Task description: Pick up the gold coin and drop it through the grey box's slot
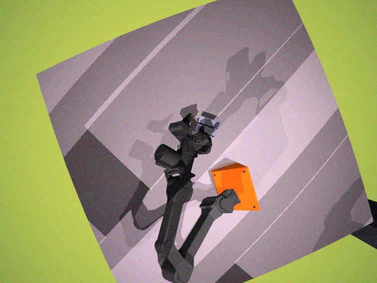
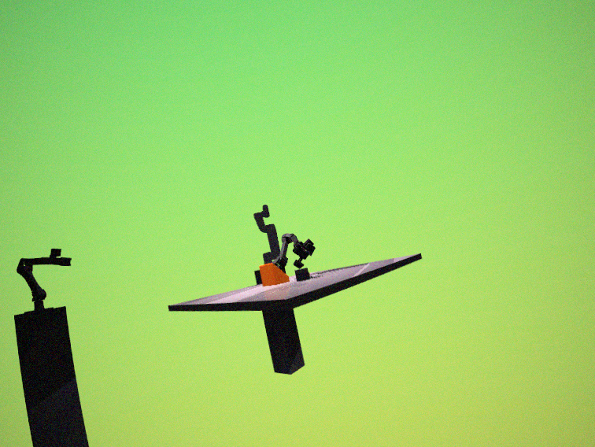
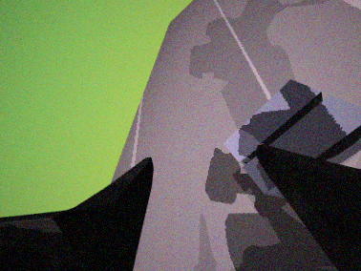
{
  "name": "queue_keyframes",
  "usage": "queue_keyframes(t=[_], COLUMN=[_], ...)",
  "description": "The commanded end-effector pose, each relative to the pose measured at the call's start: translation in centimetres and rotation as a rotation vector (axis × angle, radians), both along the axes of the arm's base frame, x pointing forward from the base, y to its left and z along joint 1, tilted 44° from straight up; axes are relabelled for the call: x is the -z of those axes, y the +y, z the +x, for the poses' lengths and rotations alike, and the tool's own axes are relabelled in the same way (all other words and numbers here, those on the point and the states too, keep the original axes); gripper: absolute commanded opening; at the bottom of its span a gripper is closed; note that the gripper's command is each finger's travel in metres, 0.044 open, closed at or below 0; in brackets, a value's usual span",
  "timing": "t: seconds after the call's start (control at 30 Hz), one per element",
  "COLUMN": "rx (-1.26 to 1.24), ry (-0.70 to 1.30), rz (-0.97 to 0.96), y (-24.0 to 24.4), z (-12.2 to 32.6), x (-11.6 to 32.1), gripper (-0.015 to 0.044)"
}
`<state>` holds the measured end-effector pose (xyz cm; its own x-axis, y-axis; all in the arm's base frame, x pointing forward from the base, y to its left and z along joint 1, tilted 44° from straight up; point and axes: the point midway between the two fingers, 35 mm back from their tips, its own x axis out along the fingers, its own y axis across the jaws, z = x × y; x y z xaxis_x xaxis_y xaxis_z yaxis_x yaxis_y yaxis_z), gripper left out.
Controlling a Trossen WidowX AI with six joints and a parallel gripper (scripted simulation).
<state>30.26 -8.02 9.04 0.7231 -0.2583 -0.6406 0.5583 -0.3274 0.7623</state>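
The grey box sits on the table, with 1 dark, narrow line across its pale lid that looks like the slot. In the top view, the gripper is at the left side of the box, its 2 fingers spread apart, so it is open. In the wrist view, 1 black fingertip overlaps the near corner of the box, while the other is well apart from it to the left; I cannot tell whether either touches. The exterior view shows the gripper above the box.

The black arm bends down toward the box. An orange block with a sloping face is below and to the right of the box in the top view. Shadows fall across the box lid and the table around it. I cannot make out the gold coin or its green holder, so their place relative to the box is unclear.
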Motion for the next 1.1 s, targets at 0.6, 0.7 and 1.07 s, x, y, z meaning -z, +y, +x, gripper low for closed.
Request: queue_keyframes(t=[0.6,0.7,1.07], rx=[-1.416,-1.604,-2.047], ry=[0.415,0.357,0.059], rz=[-0.554,-0.593,-0.765], y=[2.5,3.2,4.9], z=[-4.8,-5.5,-7.2], x=[1.7,1.0,-1.5], gripper=[0.0161,0.0161,0.0161])
